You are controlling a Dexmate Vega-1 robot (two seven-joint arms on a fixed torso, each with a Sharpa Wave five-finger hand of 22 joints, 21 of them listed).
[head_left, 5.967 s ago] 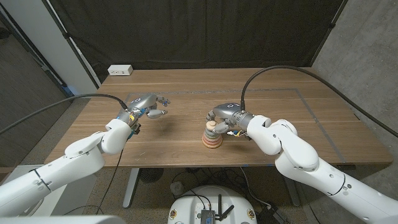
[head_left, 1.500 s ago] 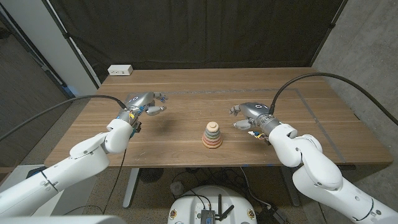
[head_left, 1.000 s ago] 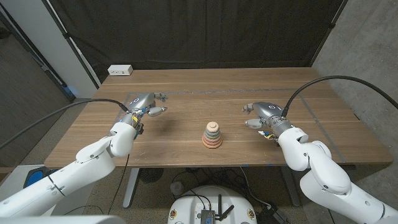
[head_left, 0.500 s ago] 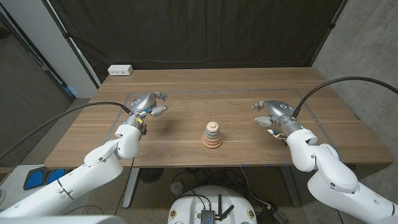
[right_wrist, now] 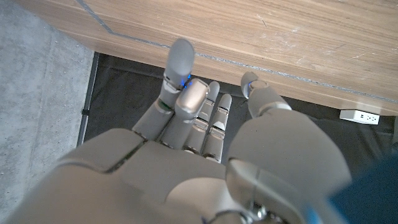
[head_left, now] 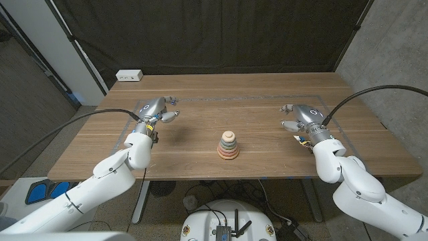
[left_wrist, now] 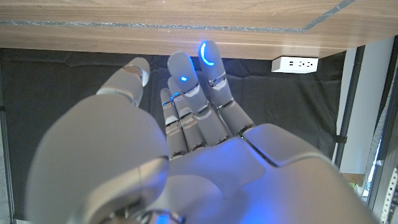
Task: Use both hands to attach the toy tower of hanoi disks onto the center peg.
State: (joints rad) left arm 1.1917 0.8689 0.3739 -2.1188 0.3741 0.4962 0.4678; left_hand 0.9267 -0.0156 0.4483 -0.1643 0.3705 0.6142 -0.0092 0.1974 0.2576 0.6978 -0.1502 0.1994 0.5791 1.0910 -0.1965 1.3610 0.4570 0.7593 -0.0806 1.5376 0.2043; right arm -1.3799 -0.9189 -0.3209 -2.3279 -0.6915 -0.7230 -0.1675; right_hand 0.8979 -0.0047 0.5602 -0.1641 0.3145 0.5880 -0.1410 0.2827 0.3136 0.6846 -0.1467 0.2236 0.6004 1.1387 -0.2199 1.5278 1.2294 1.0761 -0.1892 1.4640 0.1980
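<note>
wooden table [head_left: 200, 87] carries the stack of disks [head_left: 228, 146], which we find seated on its peg near the front edge, midway between the two hands and well apart from each. we note the left hand [head_left: 157, 111] empty, fingers [left_wrist: 186, 87] extended and slightly parted. we note the right hand [head_left: 301, 117] likewise empty, fingers [right_wrist: 180, 81] extended. a white power strip [head_left: 129, 75] lies at the far left corner.

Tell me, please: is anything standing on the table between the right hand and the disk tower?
Nothing visible does. In the head view, only bare table lies between the right hand and the disk tower. The hand holds nothing and is apart from the tower.
</note>
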